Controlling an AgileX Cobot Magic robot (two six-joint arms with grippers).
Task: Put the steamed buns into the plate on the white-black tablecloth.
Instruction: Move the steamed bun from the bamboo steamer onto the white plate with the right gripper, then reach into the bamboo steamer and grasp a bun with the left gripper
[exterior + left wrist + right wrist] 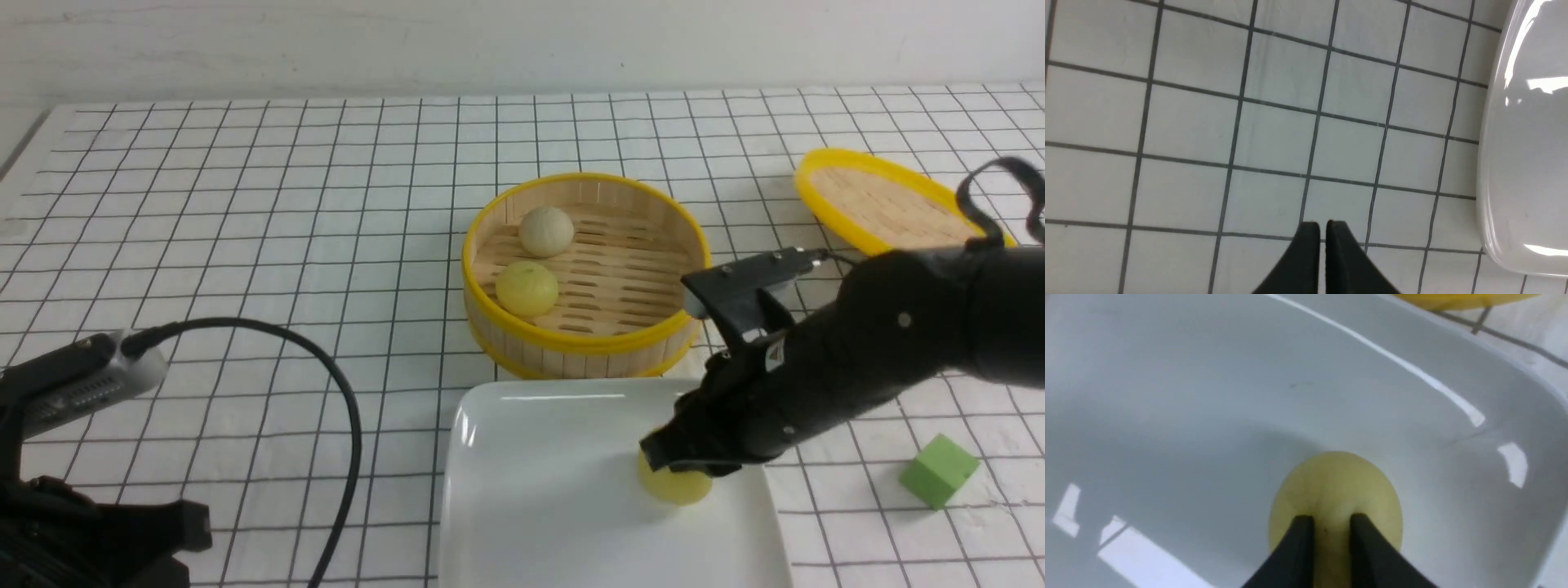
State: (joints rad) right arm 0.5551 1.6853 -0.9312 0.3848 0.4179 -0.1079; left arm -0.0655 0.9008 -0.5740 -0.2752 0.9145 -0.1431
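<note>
The fingers (1300, 539) of my right gripper (1331, 518) sit only a narrow gap apart, tips pressed on the crown of a yellow-green bun (1335, 482), with a small dimple in the dough between them. Whether they are nipping that soft top or merely resting on it I cannot tell from the wrist view. The bun itself looks seated on the plate (531, 490), toward its right side, so I judge the first of three steamed buns delivered or very nearly so. Behind the plate, just beyond its far rim, the bamboo steamer (584, 343) holds the other two: a second yellow-green bun (527, 288) near its front left and a beige-white bun (546, 230) behind it. Both are yet to be moved. My left gripper (1322, 224) hangs over the white-black tablecloth (245, 204) beside the plate's edge, fingers pressed together on nothing. In the front view the right arm covers the bun's top and part of the plate (so contact underneath is a guess). The woven lid (878, 204) is partly hidden behind that arm, and the green cube (939, 471) sits apart.
</note>
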